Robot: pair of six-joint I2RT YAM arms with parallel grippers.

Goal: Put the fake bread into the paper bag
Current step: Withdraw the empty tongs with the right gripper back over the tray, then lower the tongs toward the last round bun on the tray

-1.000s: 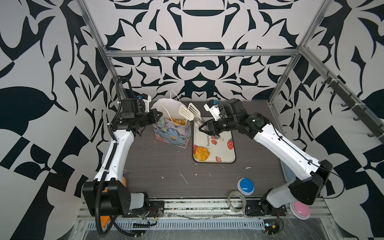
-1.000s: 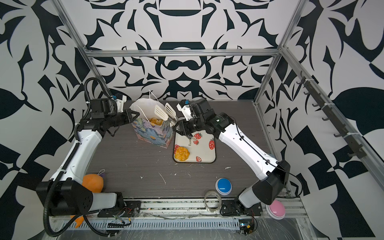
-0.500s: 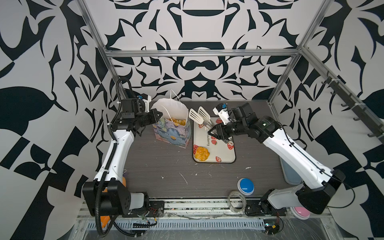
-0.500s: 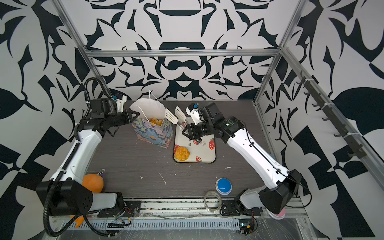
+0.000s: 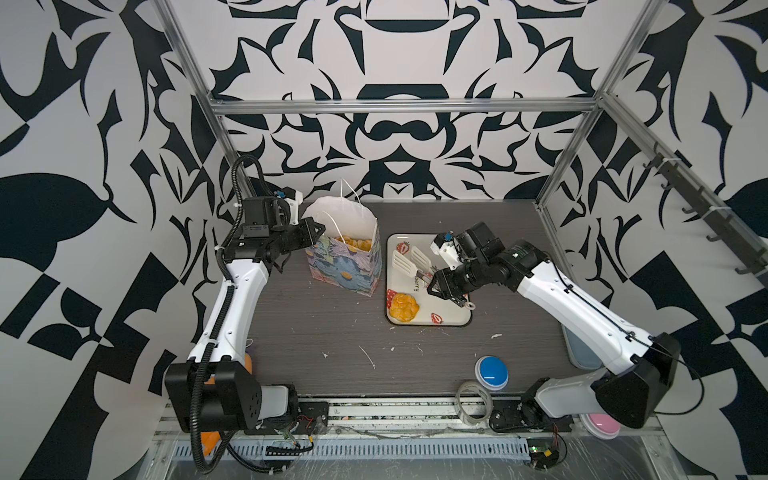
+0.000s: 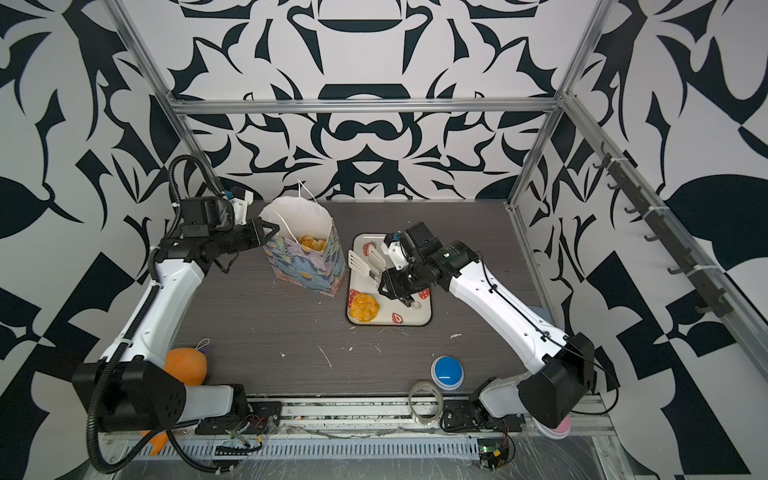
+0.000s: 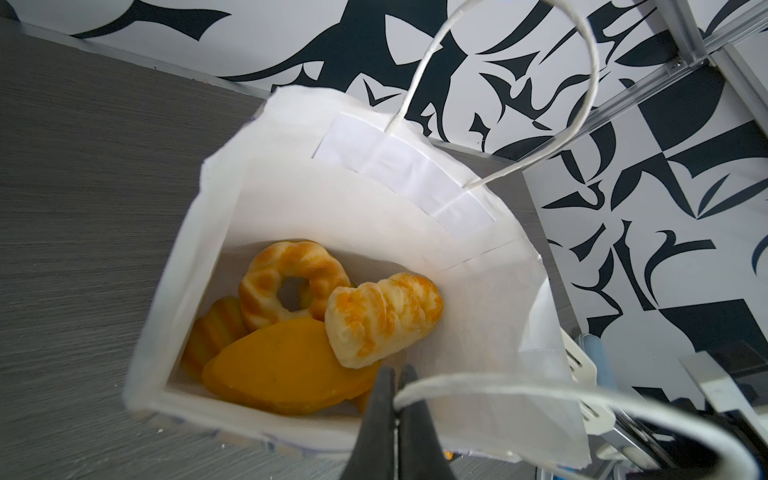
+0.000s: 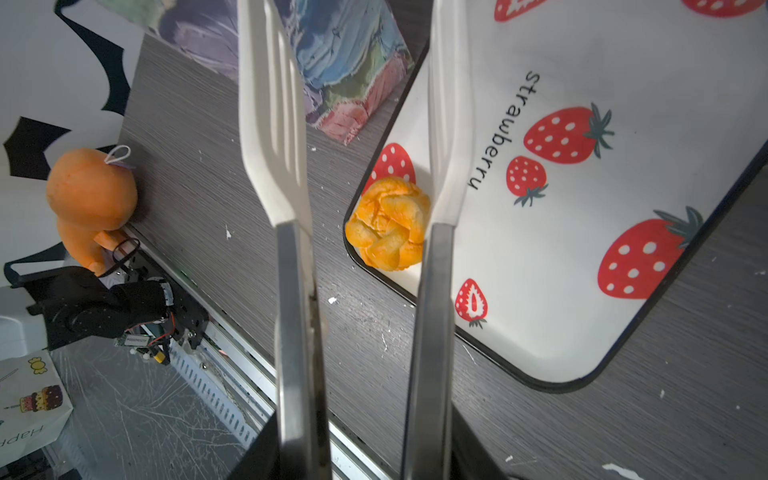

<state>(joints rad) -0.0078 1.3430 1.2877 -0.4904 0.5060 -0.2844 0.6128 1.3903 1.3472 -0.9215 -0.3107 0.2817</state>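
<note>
- Fake bread outside the bag: one glossy golden-orange round bun (image 5: 402, 306) with a knotted, lumpy crust, lying on the near left corner of a cream strawberry-printed tray (image 5: 455, 316) with rounded corners.
- Right gripper (image 5: 444, 284) is clamped on the grey metal arms of tongs (image 5: 409, 262) with white slotted spatula blades. The blades stand apart over the tray with nothing between them, and the bun lies just in front of them, untouched in both top views.
- Tall floral paper bag (image 5: 345, 268), pastel blue and purple outside and white inside, stands upright just left of the tray on the dark wood-grain table (image 5: 324, 328).
- Inside it, more fake bread: a braided ring (image 7: 266, 282), a pale ridged croissant (image 7: 382, 322) leaning on it, a smooth orange loaf (image 7: 282, 365) and a striped piece (image 7: 216, 330).
- Left gripper (image 7: 395, 395) has its jaws pressed together on the bag's near white cord handle (image 7: 498, 382).
</note>
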